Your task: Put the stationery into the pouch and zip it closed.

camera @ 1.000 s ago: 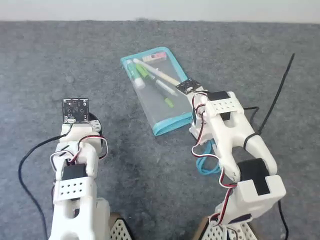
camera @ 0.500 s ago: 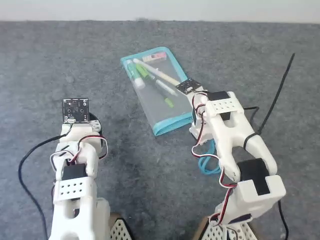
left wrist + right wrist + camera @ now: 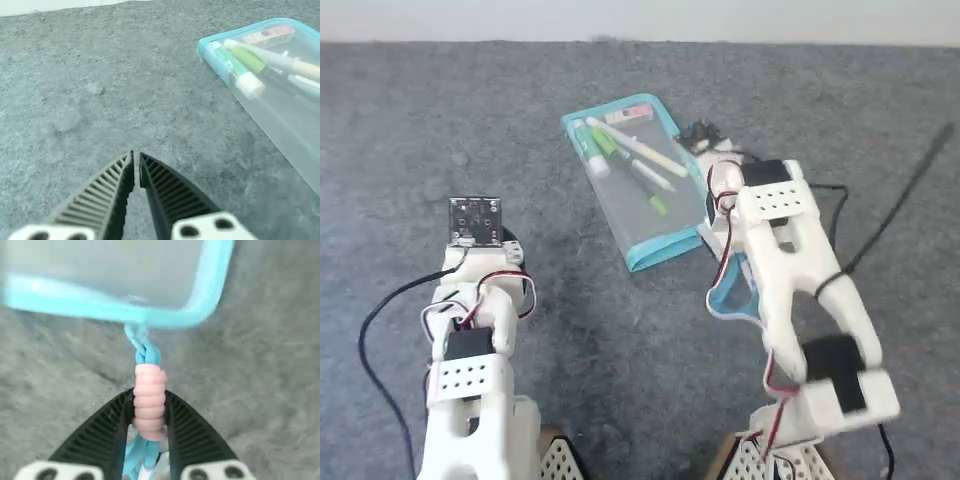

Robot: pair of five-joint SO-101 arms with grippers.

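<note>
Right gripper point(image 3: 149, 396) pinches the pink zip pull point(image 3: 149, 407), likely the best hold on a light, floppy, slide-prone pouch point(image 3: 100, 270).

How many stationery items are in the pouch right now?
5 in the pouch: green-and-white stick and green marker side by side, cream pen, dark pen, pink piece at its far end. Others may be hidden.
</note>
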